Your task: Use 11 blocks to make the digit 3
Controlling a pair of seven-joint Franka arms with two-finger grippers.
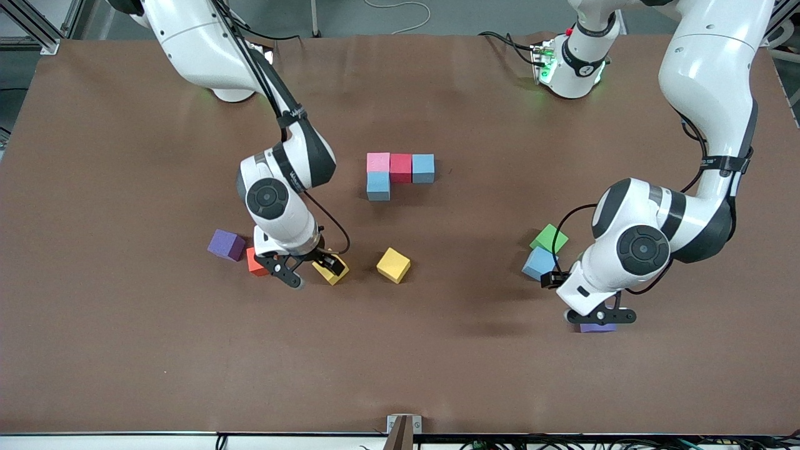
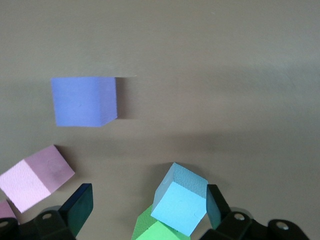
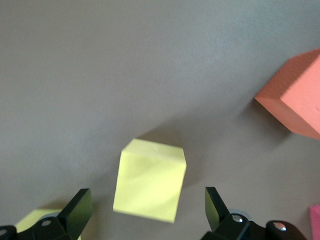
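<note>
- The brown table (image 1: 125, 350) carries everything, and both my arms reach down over the part nearer the front camera.
- The digit 3 (image 1: 400, 169) is only begun: a pink, a red and a light blue block touch in a row mid-table, and a second light blue block touches the pink one on the camera's side.
- My right gripper (image 1: 310, 270) hangs low with its fingers spread wide, a yellow block (image 3: 150, 180) between them but not pinched; an orange block (image 1: 255, 262) lies just beside.
- My left gripper (image 1: 590, 319) is also spread apart over a purple block (image 1: 598, 327); a loose light blue block (image 2: 180, 200) sits between its fingers, leaning on a green block (image 1: 549, 239).
</note>
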